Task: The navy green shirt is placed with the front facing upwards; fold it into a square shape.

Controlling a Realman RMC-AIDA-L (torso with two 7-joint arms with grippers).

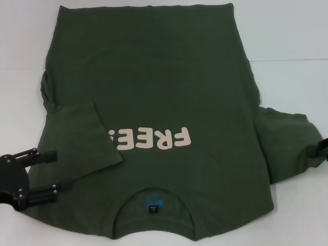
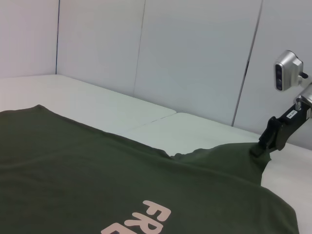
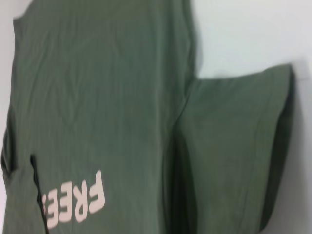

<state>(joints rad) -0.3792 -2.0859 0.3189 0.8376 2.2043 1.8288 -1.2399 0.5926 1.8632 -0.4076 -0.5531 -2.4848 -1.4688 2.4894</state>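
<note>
The navy green shirt (image 1: 164,87) lies front up on the white table, its neck (image 1: 154,202) nearest me and the pale "FREE!" lettering (image 1: 159,139) upside down. Its left sleeve (image 1: 82,138) is folded in over the chest and covers the end of the lettering. My left gripper (image 1: 51,174) stands open at the shirt's near left edge, with nothing held. At the far right, my right gripper (image 1: 319,149) is shut on the edge of the right sleeve (image 1: 287,146). The left wrist view shows the right gripper (image 2: 261,148) pinching that sleeve (image 2: 229,156) slightly off the table. The sleeve (image 3: 234,146) fills the right part of the right wrist view.
White table (image 1: 287,31) shows around the shirt at the back corners and along the right side. A pale wall (image 2: 195,58) stands behind the table in the left wrist view. The right arm's wrist camera (image 2: 287,70) hangs above its gripper.
</note>
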